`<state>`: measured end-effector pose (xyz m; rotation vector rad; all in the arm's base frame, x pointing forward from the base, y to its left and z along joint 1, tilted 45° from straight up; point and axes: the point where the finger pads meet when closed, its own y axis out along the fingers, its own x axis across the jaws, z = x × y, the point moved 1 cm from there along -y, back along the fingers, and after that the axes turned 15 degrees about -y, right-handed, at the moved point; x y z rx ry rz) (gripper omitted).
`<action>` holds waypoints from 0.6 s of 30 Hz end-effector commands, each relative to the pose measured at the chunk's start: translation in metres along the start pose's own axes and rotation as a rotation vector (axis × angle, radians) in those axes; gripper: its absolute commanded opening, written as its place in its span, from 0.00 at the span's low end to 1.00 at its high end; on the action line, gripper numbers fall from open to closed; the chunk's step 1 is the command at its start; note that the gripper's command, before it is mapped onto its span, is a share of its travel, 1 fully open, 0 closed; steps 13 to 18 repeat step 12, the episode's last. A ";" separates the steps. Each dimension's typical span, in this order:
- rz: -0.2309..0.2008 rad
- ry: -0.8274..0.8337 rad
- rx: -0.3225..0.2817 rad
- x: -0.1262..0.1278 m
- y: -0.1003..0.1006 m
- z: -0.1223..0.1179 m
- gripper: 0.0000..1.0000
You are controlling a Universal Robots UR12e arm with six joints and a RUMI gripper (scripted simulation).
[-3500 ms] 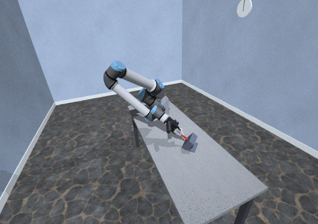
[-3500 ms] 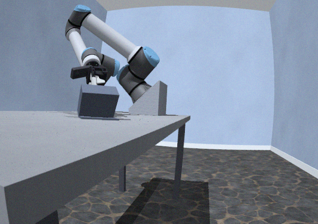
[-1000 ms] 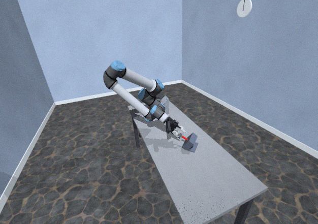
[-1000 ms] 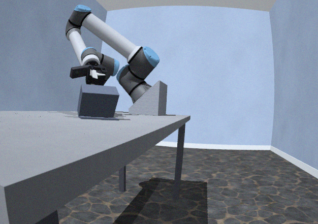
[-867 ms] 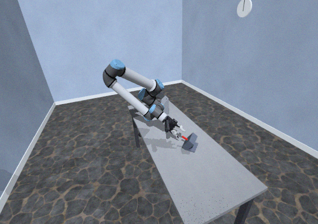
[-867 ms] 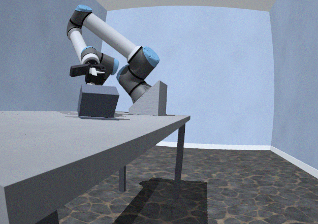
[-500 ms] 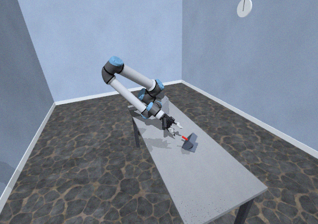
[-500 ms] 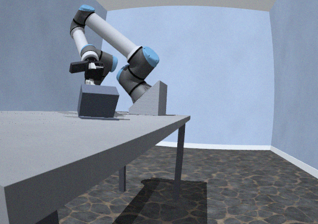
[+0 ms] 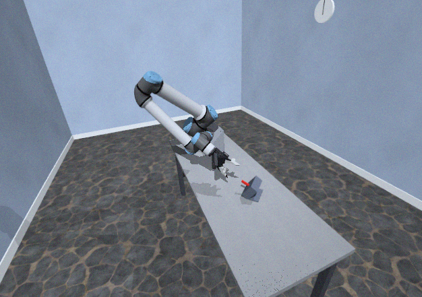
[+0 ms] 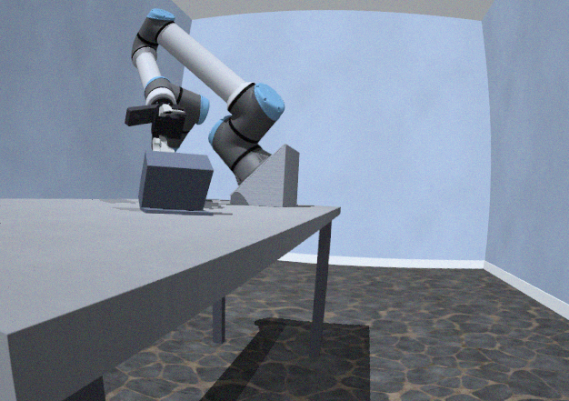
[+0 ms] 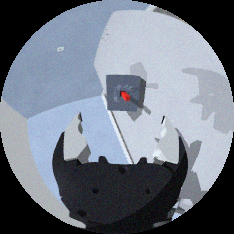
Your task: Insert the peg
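The red peg [image 9: 245,182] sticks out of the hole in the dark grey sloped panel [image 9: 252,188] on the table, with a short red stub showing. In the wrist view the peg [image 11: 125,96] sits in the middle of the panel's face [image 11: 125,93]. My gripper [image 9: 227,166] is open and empty, drawn back from the panel toward the arm's base, with its white fingertips spread wide [image 11: 121,120]. In the exterior view the panel's back [image 10: 174,181] hides the peg, and the gripper [image 10: 160,143] hangs just above and behind it.
A light grey wedge mount [image 10: 270,178] holds the arm's base at the far end of the table. The long grey table [image 9: 259,212] stretches toward the near edge. A white round clock [image 9: 323,10] hangs on the right wall.
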<state>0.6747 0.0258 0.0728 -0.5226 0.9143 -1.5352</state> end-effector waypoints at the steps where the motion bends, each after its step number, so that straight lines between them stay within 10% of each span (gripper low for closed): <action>1: 0.000 0.002 -0.007 0.001 -0.005 -0.003 1.00; 18: 0.001 0.000 -0.005 0.001 -0.009 0.000 1.00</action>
